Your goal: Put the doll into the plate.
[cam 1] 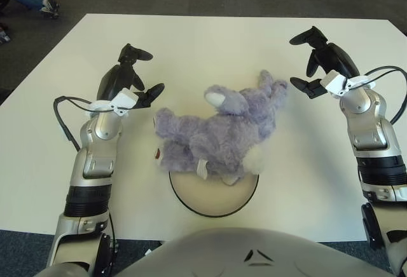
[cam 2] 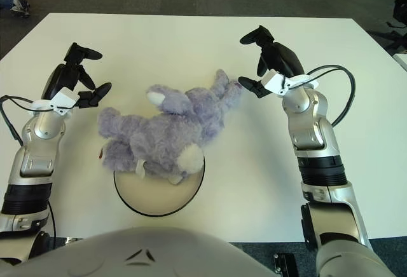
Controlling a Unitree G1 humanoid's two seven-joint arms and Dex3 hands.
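Observation:
A fluffy purple doll [cam 1: 219,134] lies on its side in the middle of the white table, its lower part overlapping the far rim of a round cream plate [cam 1: 213,197] with a dark edge. My left hand [cam 1: 130,77] hovers to the doll's left with its fingers partly closed, holding nothing. To the right of the doll's ears my right hand [cam 1: 318,61] is raised, fingers also partly closed and apart from the doll. In the right eye view the doll [cam 2: 162,134] shows the same overlap with the plate [cam 2: 152,197].
The white table [cam 1: 210,42] extends behind and to both sides of the doll. Dark carpet lies beyond its far edge, and a person's shoe [cam 1: 48,5] shows at the top left. My own grey torso [cam 1: 248,251] fills the bottom of the view.

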